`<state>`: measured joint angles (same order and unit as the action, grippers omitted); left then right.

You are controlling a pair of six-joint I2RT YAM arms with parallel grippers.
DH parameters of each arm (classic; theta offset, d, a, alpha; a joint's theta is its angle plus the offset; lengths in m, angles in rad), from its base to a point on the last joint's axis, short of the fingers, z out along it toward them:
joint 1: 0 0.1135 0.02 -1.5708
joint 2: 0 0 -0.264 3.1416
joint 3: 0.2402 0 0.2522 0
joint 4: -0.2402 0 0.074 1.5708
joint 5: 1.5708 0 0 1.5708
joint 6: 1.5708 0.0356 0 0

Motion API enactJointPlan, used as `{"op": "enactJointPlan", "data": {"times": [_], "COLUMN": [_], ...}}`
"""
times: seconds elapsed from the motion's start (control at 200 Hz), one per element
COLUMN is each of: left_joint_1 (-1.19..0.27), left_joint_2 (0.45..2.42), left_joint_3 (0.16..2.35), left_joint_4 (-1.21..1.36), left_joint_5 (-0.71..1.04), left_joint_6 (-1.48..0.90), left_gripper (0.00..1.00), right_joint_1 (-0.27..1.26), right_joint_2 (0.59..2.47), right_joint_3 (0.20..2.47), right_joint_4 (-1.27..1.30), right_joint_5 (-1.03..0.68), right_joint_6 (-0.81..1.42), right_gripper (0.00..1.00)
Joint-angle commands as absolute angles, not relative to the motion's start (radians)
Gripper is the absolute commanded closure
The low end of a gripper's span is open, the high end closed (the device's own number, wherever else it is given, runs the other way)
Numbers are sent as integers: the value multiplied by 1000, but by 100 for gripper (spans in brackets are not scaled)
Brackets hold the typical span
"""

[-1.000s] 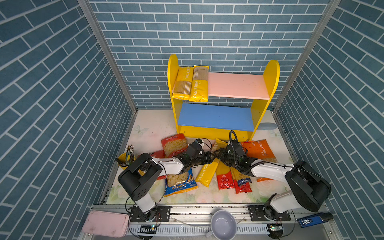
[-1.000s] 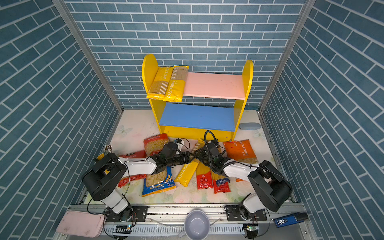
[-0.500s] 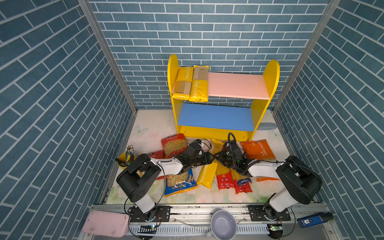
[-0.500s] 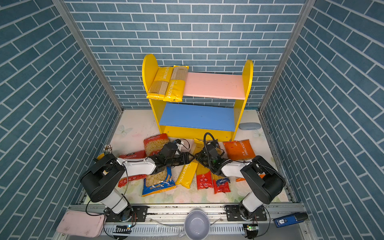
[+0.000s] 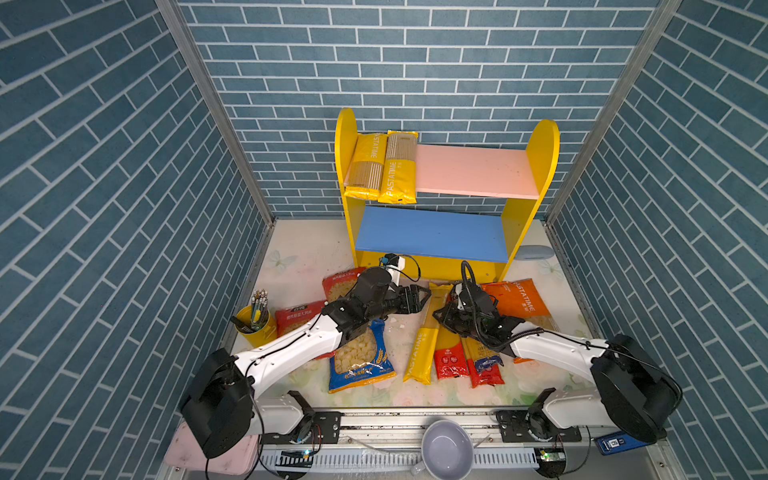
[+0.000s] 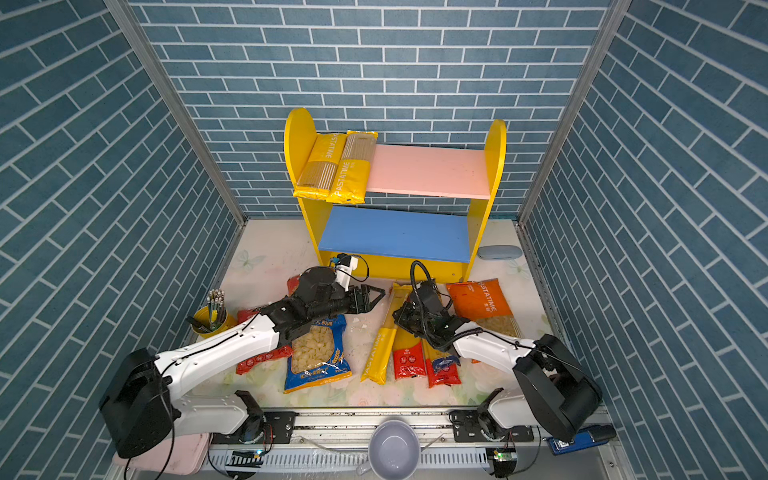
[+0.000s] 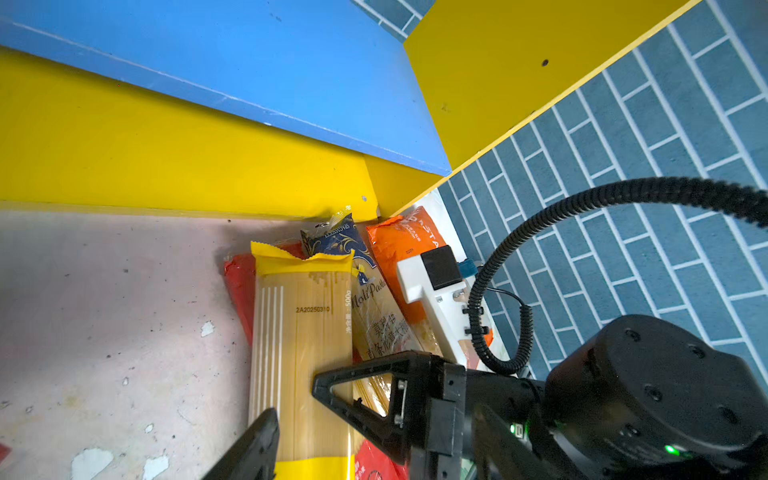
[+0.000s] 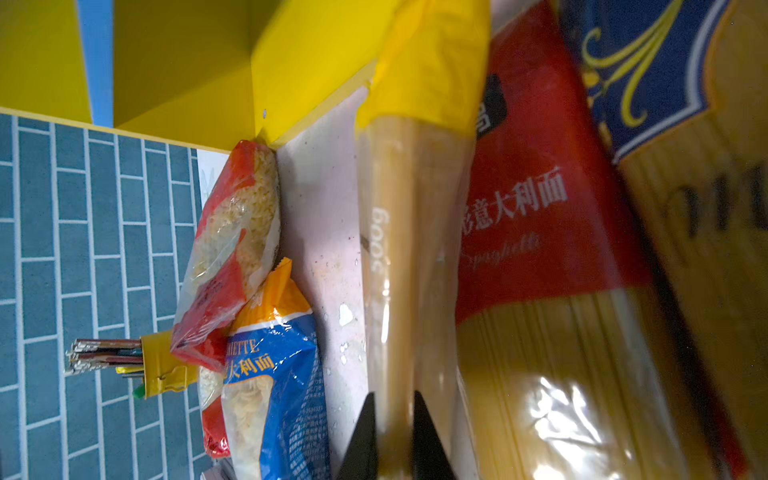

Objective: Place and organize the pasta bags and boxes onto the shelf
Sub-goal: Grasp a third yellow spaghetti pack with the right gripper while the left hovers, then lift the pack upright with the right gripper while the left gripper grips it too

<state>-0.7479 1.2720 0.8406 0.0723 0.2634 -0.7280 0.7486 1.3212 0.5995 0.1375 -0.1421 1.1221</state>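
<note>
Shelf [image 5: 345, 137]: two-tier, wooden, with yellow round-topped sides, a pink upper board [image 5: 473, 170] and a blue lower board [image 5: 432, 232]. It stands at the back of the floral tabletop [image 5: 299, 266]. Two yellow PASTATIME spaghetti packs lie on the pink board at its left end: a first shelved pack [image 5: 368, 166] against the side panel and a second shelved pack [image 5: 399, 168] touching it, both overhanging the front edge. Blue short-pasta bag [image 5: 361, 357]: flat on the tabletop, partly under the left arm. Orange PASTATIME bag [image 5: 515, 301]: near the shelf's right foot, partly under the right arm. Red short-pasta bag [image 5: 338, 284]: near the shelf's left foot, partly hidden by the left arm. Loose PASTATIME pack [image 5: 422, 353]: long, yellow, lying front to back mid-table, its far end near the shelf base. Red spaghetti pack [image 5: 448, 359]: alongside it on the right, touching. Dark-blue spaghetti pack [image 7: 340, 241]: next over, beside the orange bag. Right gripper [image 8: 395, 436]: fingertips nearly together, pinching the clear windowed part of the loose PASTATIME pack. Left gripper [image 7: 307, 415]: jaws spread, clamping nothing, just beside that pack's far end; whether it touches the pack cannot be told. Pencil cup [image 5: 253, 328]: yellow, at the table's left edge, pencils upright in it.
</note>
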Motion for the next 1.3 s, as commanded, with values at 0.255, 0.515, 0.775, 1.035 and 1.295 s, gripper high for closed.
{"op": "enactJointPlan", "data": {"times": [0.255,0.515,0.775,1.035,1.295], "left_joint_1": [-624,-622,-648,-790,-801], "left_joint_2": [1218,1216,1225,1279,1297], "left_joint_3": [758,719,732,780,837], "left_joint_4": [230,406,586,582,588], "left_joint_5": [417,536,641,637,642], "left_joint_6": [-832,-859,-958,-882,-879], "left_gripper": [18,14,13,14,27], "right_joint_1": [715,674,593,572,558], "right_joint_2": [1106,1009,928,934,967], "right_joint_3": [704,823,941,1070,1171], "right_joint_4": [67,62,4,-45,-102], "right_joint_5": [-199,-351,-533,-661,-695], "right_joint_6": [1030,945,908,866,802], "right_gripper": [97,98,99,100,100]}}
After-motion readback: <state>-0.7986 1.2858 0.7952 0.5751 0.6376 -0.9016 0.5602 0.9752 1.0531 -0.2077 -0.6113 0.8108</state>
